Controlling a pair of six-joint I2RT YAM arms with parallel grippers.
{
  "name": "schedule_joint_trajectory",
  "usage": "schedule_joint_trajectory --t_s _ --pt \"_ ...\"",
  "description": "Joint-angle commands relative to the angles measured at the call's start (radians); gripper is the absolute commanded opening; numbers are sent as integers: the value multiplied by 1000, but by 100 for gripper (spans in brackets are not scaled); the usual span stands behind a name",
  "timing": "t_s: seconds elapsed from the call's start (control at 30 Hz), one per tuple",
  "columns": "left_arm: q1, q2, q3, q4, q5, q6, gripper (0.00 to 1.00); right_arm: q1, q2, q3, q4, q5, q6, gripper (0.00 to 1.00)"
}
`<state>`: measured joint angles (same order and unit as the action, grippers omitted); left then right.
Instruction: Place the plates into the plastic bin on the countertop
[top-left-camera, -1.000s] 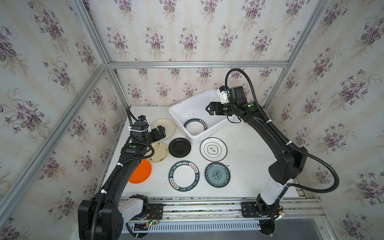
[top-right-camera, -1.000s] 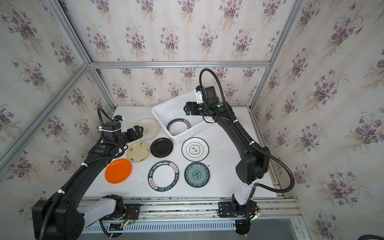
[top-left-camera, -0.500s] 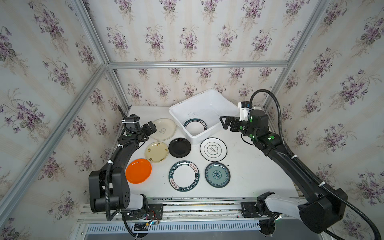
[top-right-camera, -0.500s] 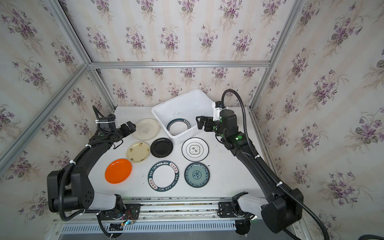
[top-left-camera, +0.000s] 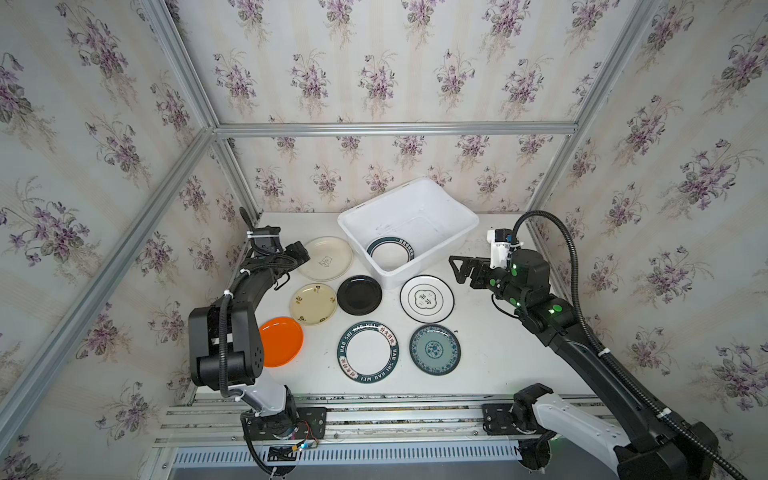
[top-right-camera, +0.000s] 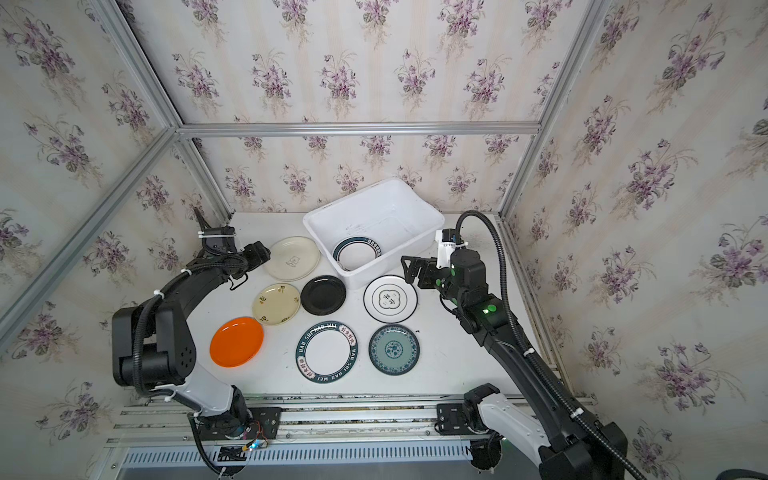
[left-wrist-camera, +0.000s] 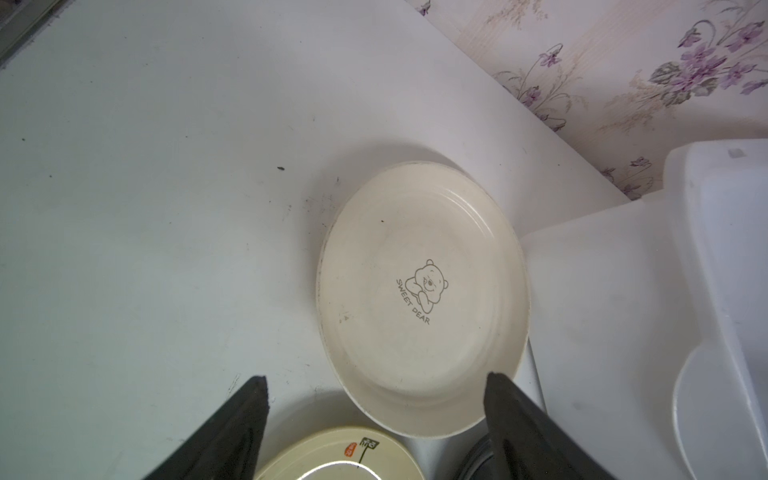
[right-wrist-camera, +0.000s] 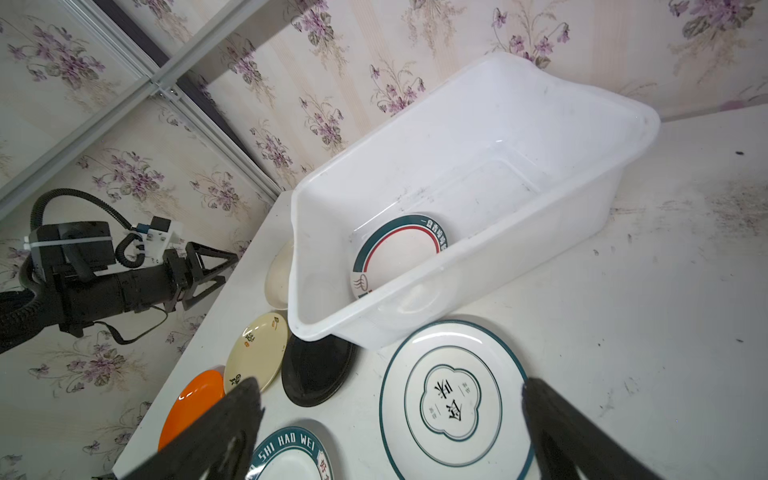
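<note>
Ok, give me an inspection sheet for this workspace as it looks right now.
Surface: white countertop, dark scuff specks.
Job's things: white rectangular plastic bin holds one teal-rimmed white plate; outside lie cream bear plate, cream flowered plate, glossy black plate, orange plate, teal-patterned plate, lettered dark-rimmed plate, white quatrefoil plate.
Clutter: nothing seen.
Grippers: left gripper fingers open at the bear plate's rim; right gripper open, empty, near the quatrefoil plate.
Cables: black corrugated hoses along both arms.
Surroundings: floral wallpaper walls, aluminium frame.
</note>
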<state>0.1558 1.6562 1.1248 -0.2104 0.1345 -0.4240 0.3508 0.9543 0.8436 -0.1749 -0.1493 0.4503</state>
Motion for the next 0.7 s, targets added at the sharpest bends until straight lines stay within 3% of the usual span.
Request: schedule_joint_trajectory --t_s 0.0,0.27,0.67 --pt "-2 32 35 -61 -97 17 76 1 -32 -31 9 20 16 100" --pt "-10 86 73 -117 -193 37 76 1 -88 -82 -31 45 8 100" --pt "-53 212 194 -199 -202 58 72 1 -88 -112 -20 54 16 100"
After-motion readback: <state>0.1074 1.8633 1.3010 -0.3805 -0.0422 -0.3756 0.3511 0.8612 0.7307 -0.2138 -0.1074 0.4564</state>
